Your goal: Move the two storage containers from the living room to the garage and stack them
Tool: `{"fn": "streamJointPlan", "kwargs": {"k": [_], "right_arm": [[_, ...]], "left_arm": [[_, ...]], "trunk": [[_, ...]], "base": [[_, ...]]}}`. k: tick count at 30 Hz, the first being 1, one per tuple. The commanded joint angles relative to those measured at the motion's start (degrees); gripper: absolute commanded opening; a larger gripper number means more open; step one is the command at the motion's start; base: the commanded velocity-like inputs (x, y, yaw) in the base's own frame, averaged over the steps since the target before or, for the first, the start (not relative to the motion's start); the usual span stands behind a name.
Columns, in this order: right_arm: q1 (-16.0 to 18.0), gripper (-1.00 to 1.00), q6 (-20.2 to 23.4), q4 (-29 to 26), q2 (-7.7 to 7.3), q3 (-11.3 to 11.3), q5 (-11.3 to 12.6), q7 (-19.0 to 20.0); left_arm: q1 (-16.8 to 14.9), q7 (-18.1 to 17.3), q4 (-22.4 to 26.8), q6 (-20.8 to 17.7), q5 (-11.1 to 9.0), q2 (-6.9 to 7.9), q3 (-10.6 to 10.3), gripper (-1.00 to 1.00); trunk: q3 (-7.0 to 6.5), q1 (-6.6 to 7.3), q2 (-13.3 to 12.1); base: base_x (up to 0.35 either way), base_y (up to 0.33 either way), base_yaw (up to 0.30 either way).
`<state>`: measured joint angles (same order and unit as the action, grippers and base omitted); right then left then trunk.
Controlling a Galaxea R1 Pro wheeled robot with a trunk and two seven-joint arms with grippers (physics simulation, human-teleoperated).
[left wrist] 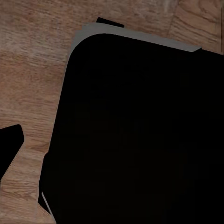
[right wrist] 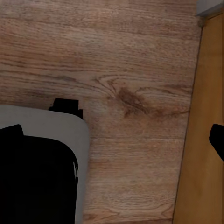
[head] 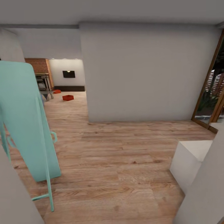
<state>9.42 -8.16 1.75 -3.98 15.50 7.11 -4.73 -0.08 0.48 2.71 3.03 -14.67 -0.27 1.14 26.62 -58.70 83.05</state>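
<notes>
The two storage containers, small orange-red bins, sit far off on the living room's wood-plank flooring: one (head: 67, 97) out in the open, the other (head: 57, 91) further back beside a grey table leg. The red-brick fireplace (head: 39, 65) rises behind them. My left gripper (left wrist: 112, 144) hangs over the robot's black base; one dark fingertip (left wrist: 10, 143) shows at the picture's edge, with nothing held. My right gripper (right wrist: 114, 135) stands open over bare planks, with a fingertip (right wrist: 217, 140) at the edge. The garage is out of view.
A tall teal folded frame (head: 28, 124) leans close on the left. A white wall block (head: 146, 71) fills the middle, leaving a passage at its left toward the living room. A wood-framed glass door (head: 211, 90) is at right, and a white box (head: 189, 161) sits near right.
</notes>
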Motion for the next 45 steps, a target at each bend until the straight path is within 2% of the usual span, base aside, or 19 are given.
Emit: {"fn": "streamJointPlan", "kwargs": {"k": [1,45], "right_arm": [[0.07,1.0,-0.35,0.19,0.02,0.49,0.58,-0.02],[0.07,1.0,-0.38,0.19,0.02,0.47,0.62,-0.69]], "left_arm": [[-0.01,0.05,0.02,0.11,-0.18,-0.01,0.09,1.0],[-0.01,0.04,0.02,0.08,-0.71,0.06,0.21,1.0]], "trunk": [[0.05,-0.03,0.02],[0.05,-0.03,0.02]], "base": [[0.323,0.0,0.0],[0.324,0.0,0.0]]}}
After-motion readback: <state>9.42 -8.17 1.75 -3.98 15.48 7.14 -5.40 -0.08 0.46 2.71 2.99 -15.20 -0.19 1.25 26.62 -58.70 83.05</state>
